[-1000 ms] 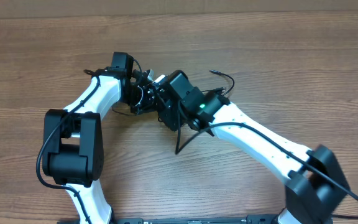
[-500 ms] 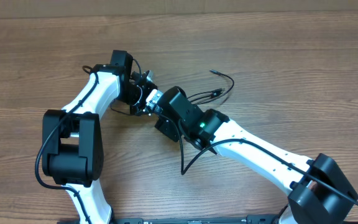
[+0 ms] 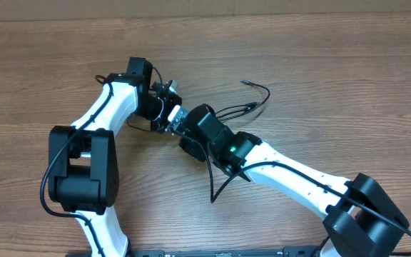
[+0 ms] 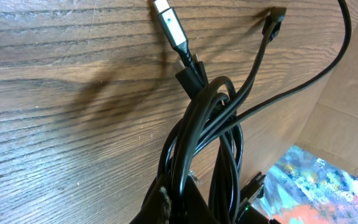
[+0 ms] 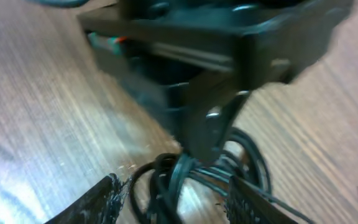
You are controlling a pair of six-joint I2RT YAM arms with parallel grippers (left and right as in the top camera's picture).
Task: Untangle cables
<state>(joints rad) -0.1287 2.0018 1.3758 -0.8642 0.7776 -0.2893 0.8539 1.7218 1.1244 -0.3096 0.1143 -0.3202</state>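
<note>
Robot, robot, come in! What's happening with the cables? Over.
Left gripper shut on the cables. Right gripper open, straddling the same bundle. Grippers crowded nose to nose.

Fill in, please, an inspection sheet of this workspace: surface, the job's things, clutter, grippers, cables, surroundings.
Surface: wooden table, brown grain.
Job's things: bundle of black cables, several strands tangled together. A light-tipped plug and a black plug stick out of it. One loop runs out to the right over the table.
Clutter: nothing seen.
Grippers: left gripper is shut on the bundle. Right gripper is open, with one finger on either side of the strands; its view is blurred.
Cables: thick black arm wires run along both arms.
Surroundings: tan panel beyond the table's far edge.
</note>
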